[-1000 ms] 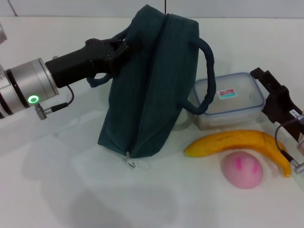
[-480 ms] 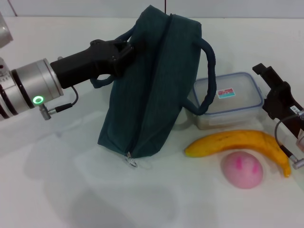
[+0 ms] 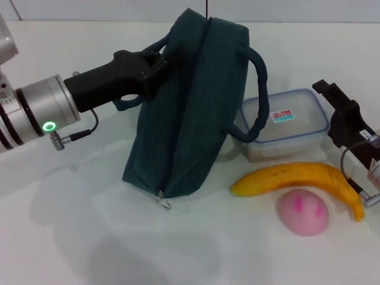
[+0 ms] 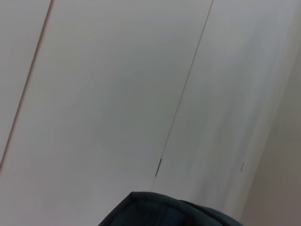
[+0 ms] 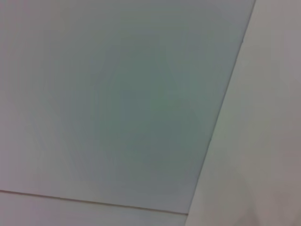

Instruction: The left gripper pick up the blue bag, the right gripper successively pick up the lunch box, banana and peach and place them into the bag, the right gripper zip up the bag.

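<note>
The blue bag (image 3: 190, 113) stands tilted on the white table with its zipper edge running down to a metal pull (image 3: 161, 200). My left gripper (image 3: 155, 60) is shut on the bag's left side near the top and holds that side up. In the left wrist view only a bit of the bag's fabric (image 4: 164, 213) shows. The lunch box (image 3: 286, 123) sits right of the bag, partly behind the bag's right handle. In front of it lie the banana (image 3: 297, 178) and the peach (image 3: 303, 212). My right gripper (image 3: 336, 102) hovers just right of the lunch box.
The white table (image 3: 89, 237) stretches open in front of and left of the bag. A cable and metal plug (image 3: 367, 196) hang from the right wrist close to the banana's right tip. The right wrist view shows only pale wall panels.
My left arm has shifted slightly to the right with the fabric, pulling the bag's top a little that way. The right gripper has barely moved beside the lunch box.
</note>
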You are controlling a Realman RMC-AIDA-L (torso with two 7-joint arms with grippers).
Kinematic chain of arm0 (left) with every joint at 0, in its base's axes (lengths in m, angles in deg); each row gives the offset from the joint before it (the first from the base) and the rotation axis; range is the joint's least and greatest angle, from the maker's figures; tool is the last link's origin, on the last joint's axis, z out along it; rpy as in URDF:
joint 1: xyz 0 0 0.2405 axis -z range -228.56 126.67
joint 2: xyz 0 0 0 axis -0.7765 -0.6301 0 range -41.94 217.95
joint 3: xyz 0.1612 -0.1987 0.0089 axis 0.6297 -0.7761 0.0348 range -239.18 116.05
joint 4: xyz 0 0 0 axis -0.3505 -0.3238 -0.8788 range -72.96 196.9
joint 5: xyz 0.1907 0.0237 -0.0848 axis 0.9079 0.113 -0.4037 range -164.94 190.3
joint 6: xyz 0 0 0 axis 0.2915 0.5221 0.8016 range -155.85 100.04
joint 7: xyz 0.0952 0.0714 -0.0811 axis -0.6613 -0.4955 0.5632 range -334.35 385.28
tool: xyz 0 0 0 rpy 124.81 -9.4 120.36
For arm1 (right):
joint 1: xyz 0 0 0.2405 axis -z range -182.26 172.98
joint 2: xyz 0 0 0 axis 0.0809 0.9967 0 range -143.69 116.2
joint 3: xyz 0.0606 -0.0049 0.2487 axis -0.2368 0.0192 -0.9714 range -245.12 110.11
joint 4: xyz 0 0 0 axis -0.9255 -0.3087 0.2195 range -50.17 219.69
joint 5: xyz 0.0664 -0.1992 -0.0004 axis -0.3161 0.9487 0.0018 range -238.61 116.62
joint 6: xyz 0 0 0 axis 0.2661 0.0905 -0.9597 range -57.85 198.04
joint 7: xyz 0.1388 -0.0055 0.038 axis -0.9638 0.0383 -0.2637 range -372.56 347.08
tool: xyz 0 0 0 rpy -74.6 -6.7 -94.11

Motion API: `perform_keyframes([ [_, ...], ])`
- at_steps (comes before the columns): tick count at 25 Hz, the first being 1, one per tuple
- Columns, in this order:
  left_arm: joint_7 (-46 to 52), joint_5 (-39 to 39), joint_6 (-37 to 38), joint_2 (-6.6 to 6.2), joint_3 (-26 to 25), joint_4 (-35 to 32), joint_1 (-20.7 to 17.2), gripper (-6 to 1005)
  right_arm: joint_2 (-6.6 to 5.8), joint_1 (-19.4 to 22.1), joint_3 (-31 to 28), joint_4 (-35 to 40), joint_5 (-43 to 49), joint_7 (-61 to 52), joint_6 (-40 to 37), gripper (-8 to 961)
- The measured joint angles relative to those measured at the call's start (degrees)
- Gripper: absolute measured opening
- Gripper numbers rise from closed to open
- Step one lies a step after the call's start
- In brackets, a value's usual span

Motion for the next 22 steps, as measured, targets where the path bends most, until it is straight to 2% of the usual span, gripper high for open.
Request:
perform_keyframes([
  [8,-0.9,0.0,-0.1,0.0,0.1,0.0,0.0,41,0.0,0.2,0.3,0.0,0.0,0.0,-2.6,764],
  [10,-1.3,0.2,-0.3,0.0,0.1,0.0,0.0,40,0.0,0.4,0.2,0.0,0.0,0.0,-3.0,559],
  [21,-1.9,0.4,-0.8,0.0,0.1,0.2,0.0,39,0.0,0.0,0.0,-0.2,0.0,0.0,-3.1,132],
  [22,-1.9,0.4,-0.8,0.0,0.1,0.2,0.0,39,0.0,-0.1,0.0,-0.2,0.0,0.0,-3.1,129],
])
